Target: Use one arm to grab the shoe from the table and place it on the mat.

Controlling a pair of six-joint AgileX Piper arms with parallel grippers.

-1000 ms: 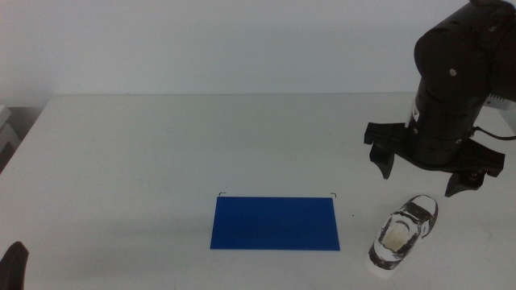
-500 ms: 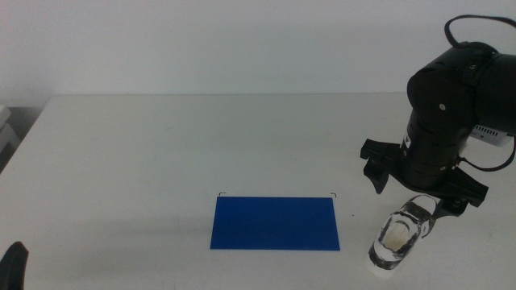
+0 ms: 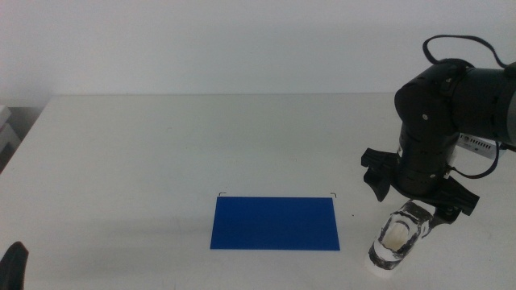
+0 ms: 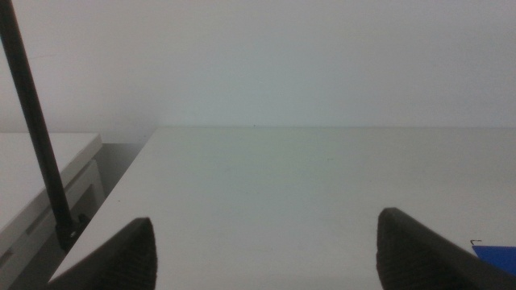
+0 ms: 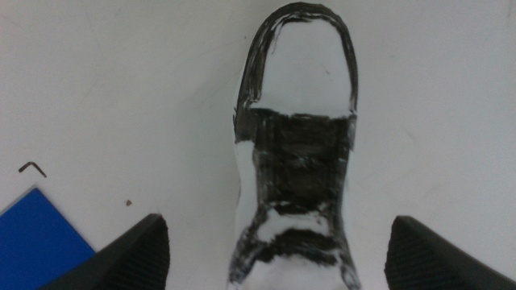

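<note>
Viewing the middle camera, I see nearest to me the left gripper (image 3: 14,266), a dark tip at the lower left edge, waiting; its wrist view shows both jaws spread wide with only bare table (image 4: 290,185) between them.

Next out lies the shoe (image 3: 401,234), a small white sneaker on the white tabletop toward the right. Surface: smooth white toe cap and sole, black-grey mottled panels, cream lining at the opening. It sits just beside the mat (image 3: 275,223) but apart from it. The mat is a thin, flat, deep-blue rectangle with crisp edges, and two small black corner marks stand on the table at its far side.

Directly over the far end of the shoe hangs the right gripper (image 3: 419,193), pointing straight down. In the right wrist view, its jaws stand fully open, one on each side of the sneaker (image 5: 294,161), clear of it and holding nothing. Above it rises the rounded black arm (image 3: 451,105), with a cable looping off its top.
</note>
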